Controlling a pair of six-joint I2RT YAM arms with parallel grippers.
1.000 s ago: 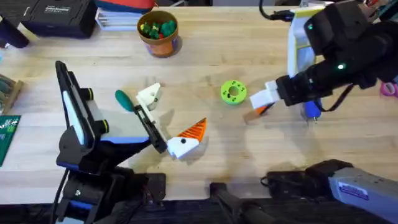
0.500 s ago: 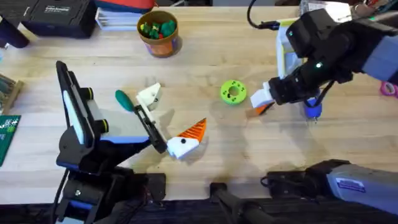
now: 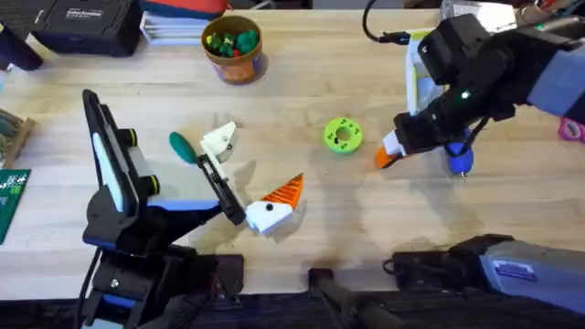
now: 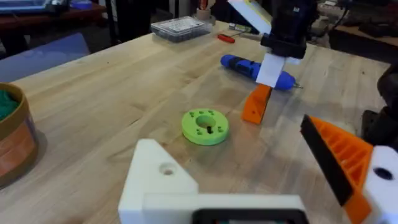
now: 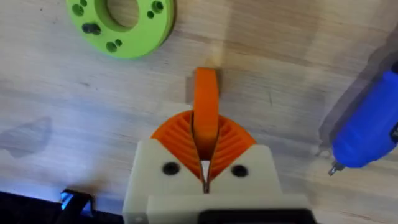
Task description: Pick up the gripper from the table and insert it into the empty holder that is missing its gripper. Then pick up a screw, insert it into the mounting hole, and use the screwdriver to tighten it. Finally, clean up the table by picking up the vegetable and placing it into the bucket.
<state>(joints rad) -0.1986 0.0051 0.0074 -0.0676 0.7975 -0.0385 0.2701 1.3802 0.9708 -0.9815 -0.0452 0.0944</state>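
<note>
My right gripper [image 3: 391,146] is shut on the gripper [image 3: 386,158], a small orange ribbed wedge whose tip points down at the table right of the green disc. In the right wrist view the wedge [image 5: 206,106] sticks out between the orange pads [image 5: 174,134]. The left gripper [image 3: 249,169] stands open. One of its jaws is the bare white holder [image 3: 219,139] and the other carries an orange tip [image 3: 285,190]. The dark-green vegetable [image 3: 183,146] lies just left of the holder. To the right of the right gripper lies the blue screwdriver [image 3: 457,160]. The orange-brown bucket [image 3: 233,46] stands at the back.
A bright-green disc [image 3: 343,135] with holes lies between the two grippers, with a small dark piece [image 5: 91,28] in one hole. A black case [image 3: 82,23] and a circuit board [image 3: 11,196] are at the left. A clear box [image 4: 180,26] sits far back.
The right arm has shifted left and turned at the wrist, tipping the held orange wedge steeper over the table. The left arm has not moved.
</note>
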